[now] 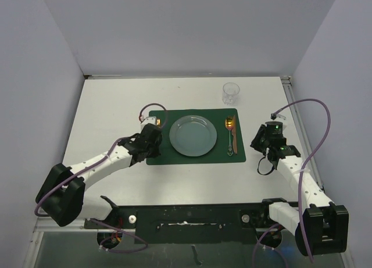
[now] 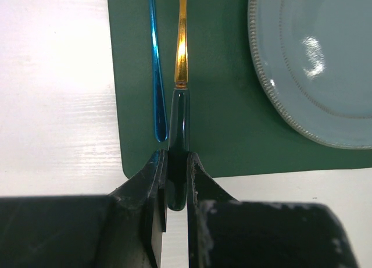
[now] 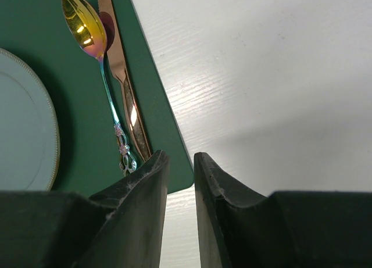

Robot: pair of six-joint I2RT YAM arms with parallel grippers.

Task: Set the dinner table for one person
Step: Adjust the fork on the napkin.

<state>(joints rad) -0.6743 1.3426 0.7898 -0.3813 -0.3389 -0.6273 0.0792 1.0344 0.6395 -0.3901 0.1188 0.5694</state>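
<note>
Gold, dark-handled utensil (image 2: 182, 53) tight in left gripper (image 2: 176, 157); right gripper (image 3: 180, 157) narrowly apart.

On my overhead feed the desk (image 1: 110, 105) is a big flat rectangle of matte white, far larger than anything on it. It lies level and reaches the enclosure walls at the far, left and right sides. A metal rail (image 1: 290, 90) edges its right side. My wrist feeds show a faint streaked grain in the white surface.

Near its middle it carries a dark green placemat (image 1: 192, 160), square to its edges. On the mat is a grey-blue plate (image 1: 193, 135), with a gold utensil (image 2: 182, 47) to its left and a spoon (image 1: 230, 124) and knife (image 1: 235, 141) to its right. A clear glass (image 1: 231, 93) stands on bare white beyond the mat's far right corner.
</note>
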